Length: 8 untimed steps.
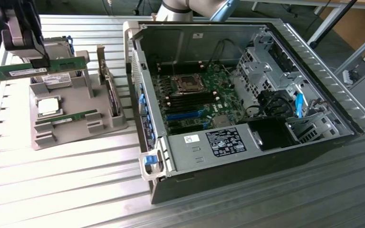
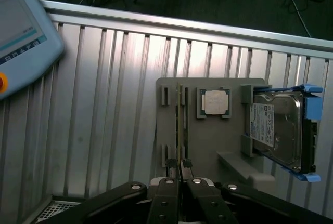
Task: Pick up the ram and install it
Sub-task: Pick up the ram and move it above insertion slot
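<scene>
Two rams are counted: one ram (image 1: 65,64) and a second ram (image 1: 68,118). One CPU (image 1: 48,105), one hard drive (image 2: 278,130), one tray (image 1: 74,99), one case (image 1: 189,35) and one pendant (image 2: 21,31) are also counted.

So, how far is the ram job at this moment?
Done: the ram is lifted clear above the grey holder. In hand: the gripper is shut on it. Left: it is not yet in the open computer case, whose motherboard slots look unfilled.
</scene>
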Tool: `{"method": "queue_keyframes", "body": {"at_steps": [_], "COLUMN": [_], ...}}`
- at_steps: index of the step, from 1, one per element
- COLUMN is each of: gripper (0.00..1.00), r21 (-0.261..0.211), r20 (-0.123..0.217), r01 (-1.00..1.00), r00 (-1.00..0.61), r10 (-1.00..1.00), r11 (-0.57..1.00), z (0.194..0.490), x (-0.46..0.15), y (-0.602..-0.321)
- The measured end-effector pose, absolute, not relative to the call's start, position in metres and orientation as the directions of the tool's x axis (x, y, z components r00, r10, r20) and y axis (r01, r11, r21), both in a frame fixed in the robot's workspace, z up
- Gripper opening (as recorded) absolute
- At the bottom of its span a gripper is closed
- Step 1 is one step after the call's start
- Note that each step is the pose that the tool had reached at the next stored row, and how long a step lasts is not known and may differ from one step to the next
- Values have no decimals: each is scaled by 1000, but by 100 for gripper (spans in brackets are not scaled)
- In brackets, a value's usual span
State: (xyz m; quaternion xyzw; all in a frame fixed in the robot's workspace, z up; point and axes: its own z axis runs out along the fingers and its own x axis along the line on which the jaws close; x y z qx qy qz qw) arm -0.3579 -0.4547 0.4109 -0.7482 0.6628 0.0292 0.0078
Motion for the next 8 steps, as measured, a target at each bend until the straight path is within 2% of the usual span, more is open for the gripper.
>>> {"method": "queue_keyframes", "body": {"at_steps": [8], "gripper": [11], "r21": [27], "r20": [-53], "r01": [-992], "r00": [120], "r10": [-991], "r11": [-121], "z": [411], "x": [-343], "y": [-455]}}
